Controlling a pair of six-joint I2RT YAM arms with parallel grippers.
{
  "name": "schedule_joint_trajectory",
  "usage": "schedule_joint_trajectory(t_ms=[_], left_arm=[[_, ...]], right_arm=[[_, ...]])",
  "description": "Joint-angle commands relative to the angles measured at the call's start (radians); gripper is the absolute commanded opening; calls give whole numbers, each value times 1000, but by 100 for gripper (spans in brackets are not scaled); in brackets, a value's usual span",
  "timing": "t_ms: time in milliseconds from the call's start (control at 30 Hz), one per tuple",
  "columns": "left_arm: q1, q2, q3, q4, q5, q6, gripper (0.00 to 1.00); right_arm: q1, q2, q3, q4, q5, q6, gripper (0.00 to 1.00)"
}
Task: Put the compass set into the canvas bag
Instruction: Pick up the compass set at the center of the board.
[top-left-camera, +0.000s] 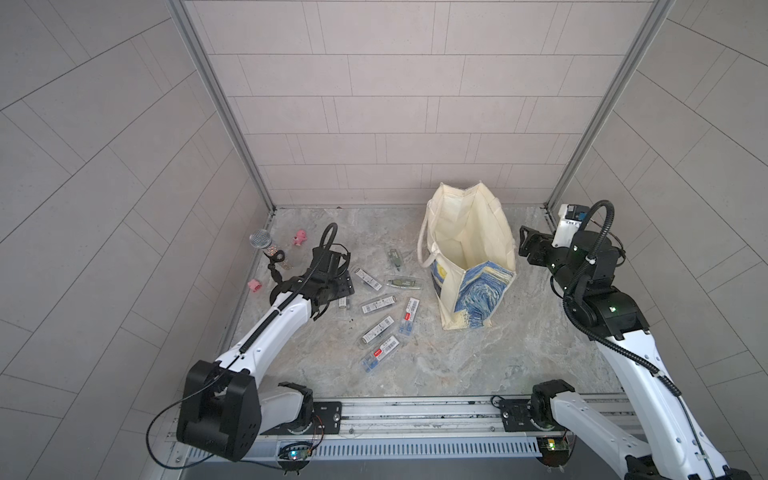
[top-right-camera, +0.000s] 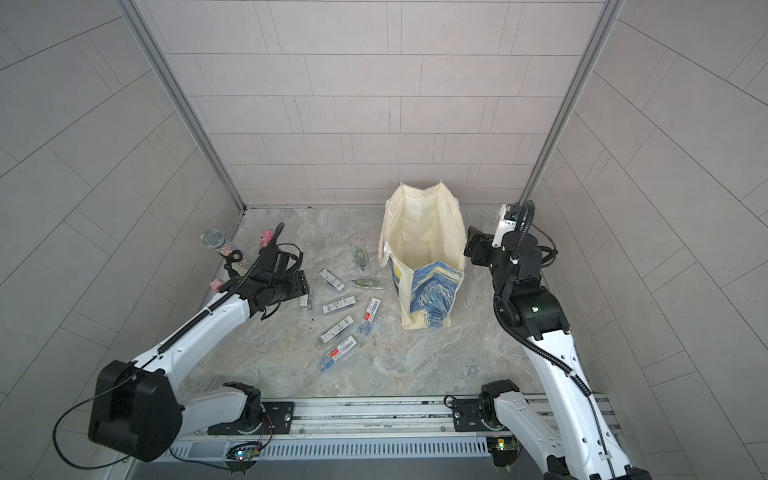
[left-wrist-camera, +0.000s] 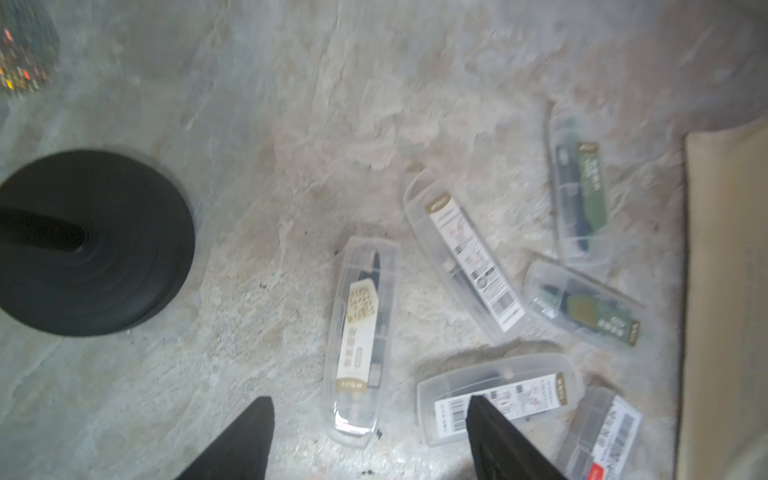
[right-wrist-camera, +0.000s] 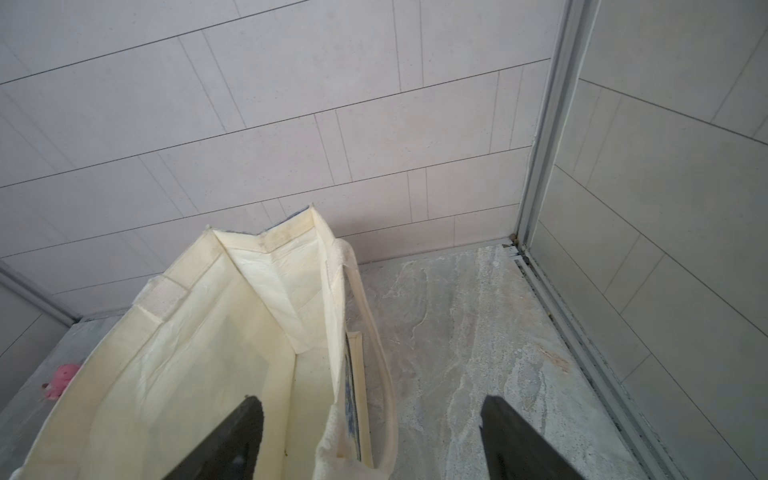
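Several compass sets in clear plastic cases (top-left-camera: 378, 303) lie scattered on the marble table left of the canvas bag (top-left-camera: 469, 232). The bag stands upright with its mouth open and blue swirls on its near side (top-right-camera: 432, 291). My left gripper (left-wrist-camera: 370, 411) hangs open low over the leftmost case (left-wrist-camera: 361, 340), a white-and-gold labelled one. That case's near end lies between the fingers, untouched. My right gripper (right-wrist-camera: 370, 401) is open at the bag's right rim (right-wrist-camera: 336, 316), one finger over the bag's inside and the other outside it. The rim and a handle loop (right-wrist-camera: 382, 353) lie between them.
A glittery microphone (top-left-camera: 262, 241) stands on a black disc base (left-wrist-camera: 95, 241) just left of my left arm. Two pink toys (top-left-camera: 300, 237) (top-left-camera: 254, 285) sit near it. Tiled walls close in the back and sides. The arms' mounting rail (top-left-camera: 415, 411) runs along the front.
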Motion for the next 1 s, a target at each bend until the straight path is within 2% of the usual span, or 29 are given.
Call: schedule_joint_trajectory(t_ms=[0, 100, 167, 267, 433, 533, 700, 967], left_arm=[[-8, 11, -52, -51, 8, 16, 80], [-21, 88, -19, -46, 37, 34, 82], [-46, 133, -7, -46, -15, 29, 99], [-52, 178, -20, -4, -30, 29, 100], [-57, 251, -41, 51, -44, 7, 90], [-65, 276, -51, 87, -55, -1, 88], [-67, 311, -51, 112, -72, -19, 80], [-73, 319, -60, 144, -85, -37, 61]], right_arm=[[15, 14, 38, -64, -22, -30, 84], [25, 26, 48, -63, -34, -35, 84], [35, 30, 44, -56, -35, -40, 84], [39, 31, 43, -58, -11, -62, 84], [39, 43, 51, -79, 4, -78, 85], [43, 51, 52, -81, -14, -75, 85], [52, 62, 69, -81, -20, -77, 85], [65, 71, 82, -76, -25, -75, 85]])
